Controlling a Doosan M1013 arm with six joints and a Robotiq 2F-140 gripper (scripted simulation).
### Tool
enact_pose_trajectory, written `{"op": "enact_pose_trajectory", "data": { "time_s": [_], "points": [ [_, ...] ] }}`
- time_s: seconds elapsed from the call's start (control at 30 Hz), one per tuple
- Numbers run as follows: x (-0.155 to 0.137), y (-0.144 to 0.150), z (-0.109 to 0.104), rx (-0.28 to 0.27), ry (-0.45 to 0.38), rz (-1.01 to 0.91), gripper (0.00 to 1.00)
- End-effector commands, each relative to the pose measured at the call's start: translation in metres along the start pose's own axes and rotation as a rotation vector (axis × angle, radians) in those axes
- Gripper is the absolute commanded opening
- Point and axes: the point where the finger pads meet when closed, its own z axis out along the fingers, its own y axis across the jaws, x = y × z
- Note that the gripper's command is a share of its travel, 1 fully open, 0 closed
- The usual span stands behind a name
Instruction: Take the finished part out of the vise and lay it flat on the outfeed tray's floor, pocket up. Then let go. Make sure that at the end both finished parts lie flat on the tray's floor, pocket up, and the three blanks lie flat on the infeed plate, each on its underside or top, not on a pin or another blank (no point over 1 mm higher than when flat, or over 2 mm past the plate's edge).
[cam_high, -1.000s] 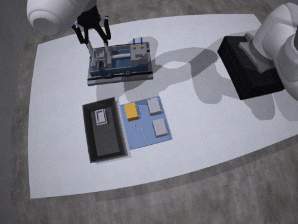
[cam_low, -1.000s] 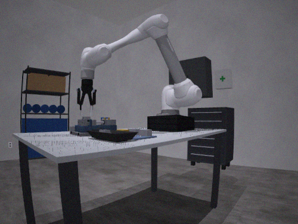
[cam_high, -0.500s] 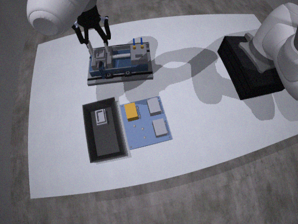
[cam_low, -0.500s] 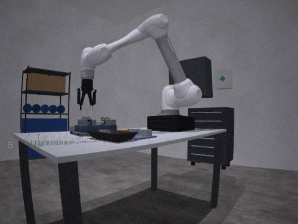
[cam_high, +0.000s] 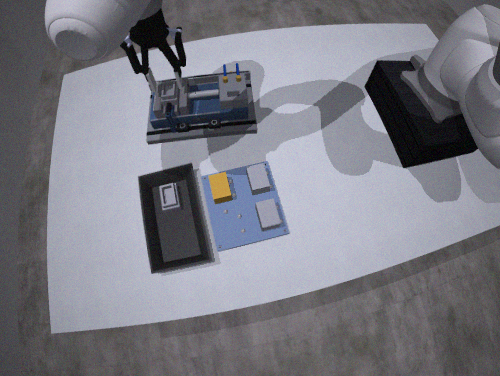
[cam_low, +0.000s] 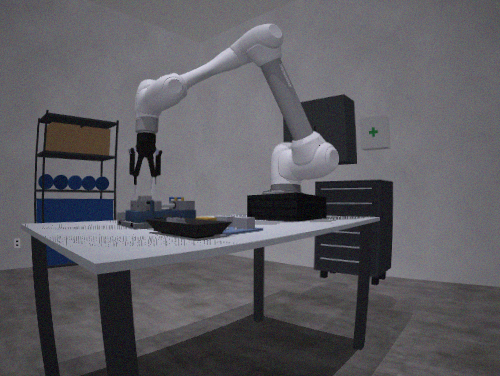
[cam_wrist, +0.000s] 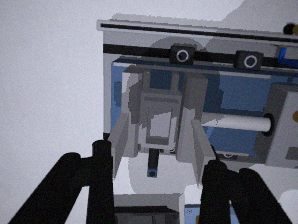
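The finished part (cam_high: 169, 96), a grey block with a recess in its top, sits between the jaws at the left end of the blue and grey vise (cam_high: 202, 102). It also shows in the wrist view (cam_wrist: 159, 120), upright in the vise (cam_wrist: 200, 90). My gripper (cam_high: 164, 77) hangs straight down over the part, with its fingers partly open and one on each side of it, and nothing between them. In the wrist view the two grey finger pads flank the part. The dark outfeed tray (cam_high: 175, 217) lies in front of the vise.
A small pale piece with a white outline (cam_high: 169, 196) lies at the far end of the tray floor. A blue plate (cam_high: 245, 207) right of the tray carries a yellow block (cam_high: 220, 187) and two grey blocks. The arm's black base (cam_high: 420, 112) stands at the right.
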Motion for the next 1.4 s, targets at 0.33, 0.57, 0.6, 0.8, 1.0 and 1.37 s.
{"op": "enact_pose_trajectory", "data": {
  "time_s": [0.33,0.57,0.6,0.8,1.0,1.37],
  "points": [
    [0.0,0.0,0.002,0.0,0.0,0.0,0.4],
    [0.0,0.0,0.004,0.0,0.0,0.0,0.4],
    [0.0,0.0,0.005,0.0,0.0,0.0,0.4],
    [0.0,0.0,0.008,0.0,0.0,0.0,0.4],
    [0.0,0.0,0.009,0.0,0.0,0.0,0.4],
    [0.0,0.0,0.013,0.0,0.0,0.0,0.4]
  ]
}}
